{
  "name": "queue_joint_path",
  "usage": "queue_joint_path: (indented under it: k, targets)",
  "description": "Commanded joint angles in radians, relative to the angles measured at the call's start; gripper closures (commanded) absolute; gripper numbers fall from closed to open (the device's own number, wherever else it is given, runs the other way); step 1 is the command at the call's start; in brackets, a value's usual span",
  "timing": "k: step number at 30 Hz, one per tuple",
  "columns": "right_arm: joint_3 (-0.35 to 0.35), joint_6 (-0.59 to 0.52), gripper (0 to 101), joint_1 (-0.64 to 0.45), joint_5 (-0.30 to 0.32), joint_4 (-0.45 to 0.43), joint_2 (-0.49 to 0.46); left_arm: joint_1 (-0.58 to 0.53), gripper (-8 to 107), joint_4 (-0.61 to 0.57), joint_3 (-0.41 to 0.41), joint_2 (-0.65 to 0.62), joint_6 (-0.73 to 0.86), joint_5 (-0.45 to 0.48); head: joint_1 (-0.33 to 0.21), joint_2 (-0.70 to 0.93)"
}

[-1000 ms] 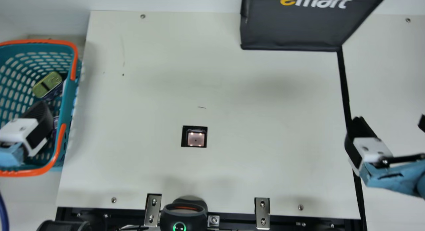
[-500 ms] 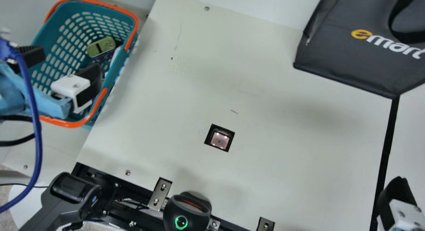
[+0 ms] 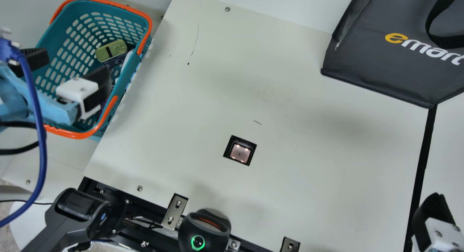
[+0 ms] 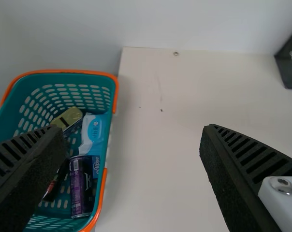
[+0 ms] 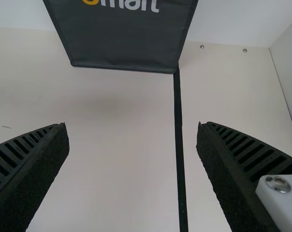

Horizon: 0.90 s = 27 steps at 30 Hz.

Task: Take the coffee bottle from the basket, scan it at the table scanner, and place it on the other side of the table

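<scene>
Nothing done: coffee bottle (dark one, I think) in basket by left edge of the surface. My left fingers and right fingers spread, empty. Pick, scan, place remain.

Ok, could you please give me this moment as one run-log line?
left gripper: open, empty, at basket | right gripper: open, empty | basket: purple can, gold tin inside | scanner: uncovered

A pale wall rises behind the cream desk, meeting a side wall in the right wrist view. Soft shadows blur across the desktop, and a patch of mottled floor shows at the main view's lower left.
</scene>
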Motion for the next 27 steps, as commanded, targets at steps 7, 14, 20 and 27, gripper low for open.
queue_joint_path:
  k: [7, 14, 20, 27]
  targets:
    - [0.0, 0.0, 6, 0.0, 0.0, 0.0, 0.0, 0.15, 9, 0.075, 0.018, 0.035, -0.123, -0.05, -0.029, 0.004]
    - [0.0, 0.0, 6, 0.0, 0.0, 0.0, 0.0, 0.269, 9, 0.109, 0.039, 0.072, -0.174, -0.094, -0.029, 0.004]
    - [0.0, 0.0, 6, 0.0, 0.0, 0.0, 0.0, 0.358, 9, 0.08, 0.039, 0.125, -0.111, -0.131, -0.029, 0.004]
    - [0.0, 0.0, 6, 0.0, 0.0, 0.0, 0.0, 0.464, 9, -0.008, 0.015, 0.22, 0.045, -0.16, -0.029, 0.004]
